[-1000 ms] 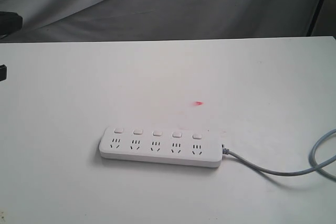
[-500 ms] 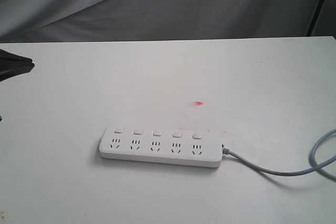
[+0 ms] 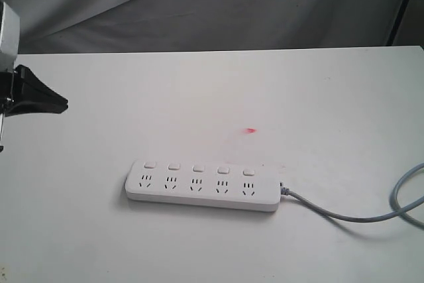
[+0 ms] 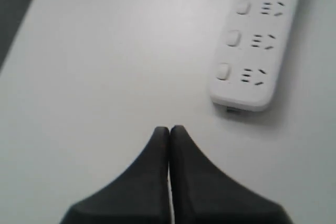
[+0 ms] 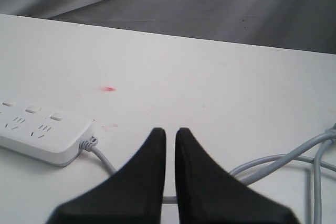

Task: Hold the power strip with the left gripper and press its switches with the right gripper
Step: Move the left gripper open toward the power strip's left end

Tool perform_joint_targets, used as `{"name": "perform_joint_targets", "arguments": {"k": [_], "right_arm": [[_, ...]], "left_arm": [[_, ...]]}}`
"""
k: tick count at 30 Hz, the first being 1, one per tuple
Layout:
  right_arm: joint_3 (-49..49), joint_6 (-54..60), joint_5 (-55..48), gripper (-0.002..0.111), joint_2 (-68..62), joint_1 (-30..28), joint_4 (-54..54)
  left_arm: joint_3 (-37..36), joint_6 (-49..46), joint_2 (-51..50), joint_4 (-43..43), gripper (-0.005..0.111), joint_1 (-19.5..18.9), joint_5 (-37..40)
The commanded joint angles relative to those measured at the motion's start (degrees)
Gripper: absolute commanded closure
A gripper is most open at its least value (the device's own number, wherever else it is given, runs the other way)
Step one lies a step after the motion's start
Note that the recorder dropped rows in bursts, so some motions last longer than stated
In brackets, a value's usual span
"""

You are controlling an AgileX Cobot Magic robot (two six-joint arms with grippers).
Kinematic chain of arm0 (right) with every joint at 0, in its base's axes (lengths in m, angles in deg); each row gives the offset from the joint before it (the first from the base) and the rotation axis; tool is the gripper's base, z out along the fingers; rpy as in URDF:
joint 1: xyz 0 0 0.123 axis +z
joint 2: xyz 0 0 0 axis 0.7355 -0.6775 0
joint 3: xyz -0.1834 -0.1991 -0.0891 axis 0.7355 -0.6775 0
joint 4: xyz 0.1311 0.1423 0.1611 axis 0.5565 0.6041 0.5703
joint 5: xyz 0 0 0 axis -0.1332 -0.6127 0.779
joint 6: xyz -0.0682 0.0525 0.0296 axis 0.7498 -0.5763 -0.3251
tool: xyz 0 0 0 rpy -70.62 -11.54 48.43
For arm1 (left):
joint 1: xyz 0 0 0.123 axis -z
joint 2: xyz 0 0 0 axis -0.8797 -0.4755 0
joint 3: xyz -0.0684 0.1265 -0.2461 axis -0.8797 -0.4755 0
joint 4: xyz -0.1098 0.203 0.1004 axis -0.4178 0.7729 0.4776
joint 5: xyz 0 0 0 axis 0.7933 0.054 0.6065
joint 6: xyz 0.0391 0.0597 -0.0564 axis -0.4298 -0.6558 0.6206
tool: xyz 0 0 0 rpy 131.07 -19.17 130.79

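Note:
The white power strip (image 3: 202,187) lies flat near the table's front, with its row of switches (image 3: 199,168) on the far side and its grey cable (image 3: 344,215) running off to the right. My left gripper (image 3: 64,105) enters at the left edge, shut and empty, well left of the strip and farther back. In the left wrist view its tips (image 4: 169,128) are together, a short way from the strip's end (image 4: 252,51). My right gripper (image 5: 170,130) shows only in its wrist view, nearly shut and empty, over the cable (image 5: 283,163) beside the strip's cable end (image 5: 42,135).
A small red mark (image 3: 250,130) sits on the white table (image 3: 318,97) behind the strip. The cable loops at the table's right edge (image 5: 320,156). Grey cloth (image 3: 232,4) hangs behind the table.
My left gripper has come in from the left edge and moved right. The power strip and cable have not moved.

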Motion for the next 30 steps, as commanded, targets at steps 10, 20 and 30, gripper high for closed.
{"name": "perform_joint_targets", "arguments": {"k": [10, 20, 30], "right_arm": [[-0.16, 0.11, 0.05, 0.102, 0.31, -0.42, 0.0], [-0.16, 0.11, 0.05, 0.102, 0.31, -0.42, 0.0], [-0.16, 0.11, 0.05, 0.102, 0.31, -0.42, 0.0]], "left_arm": [[3.42, -1.91, -10.65, 1.73, 0.107, -0.06, 12.74], [3.42, -1.08, -12.69, 0.89, 0.056, -0.06, 12.27], [3.42, -1.82, -12.69, -4.17, 0.011, -0.06, 12.11]]}}
